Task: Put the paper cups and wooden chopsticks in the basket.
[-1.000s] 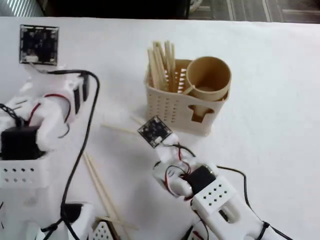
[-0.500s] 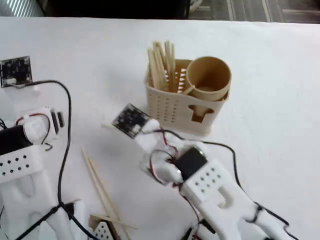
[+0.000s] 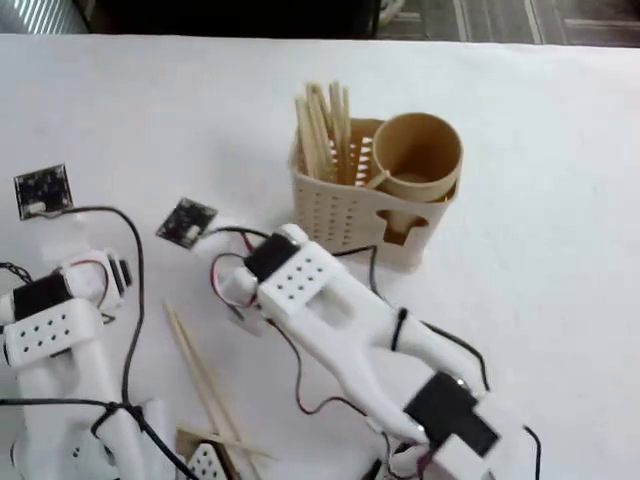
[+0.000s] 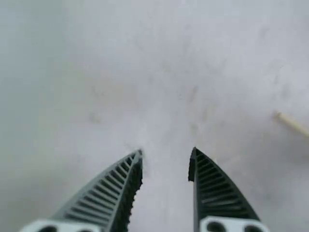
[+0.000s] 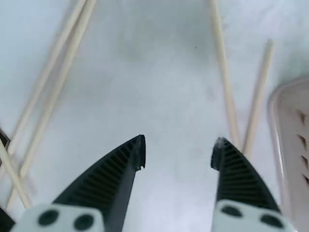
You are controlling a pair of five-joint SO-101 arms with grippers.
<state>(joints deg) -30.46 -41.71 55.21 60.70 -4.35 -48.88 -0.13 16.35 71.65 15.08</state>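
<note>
Hovering above the tabletop (image 3: pixel 560 150), fingers apart: left gripper (image 4: pixel 165 157), right gripper (image 5: pixel 178 147).
Two loose chopsticks (image 5: pixel 224 72) lie beside the right gripper, near the basket (image 5: pixel 292 130).

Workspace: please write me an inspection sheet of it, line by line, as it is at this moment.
Surface: white table, cloth-covered.
Job's things: basket holds a paper cup and upright chopsticks; loose chopsticks lie on the table, and two more lie beside the basket.
Clutter: nothing seen.
Grippers: left gripper open above bare table; right gripper open, empty, between the loose chopsticks.
Cables: black cable along the left arm; thin wires at the right arm.
Surroundings: dark floor past the far edge.
</note>
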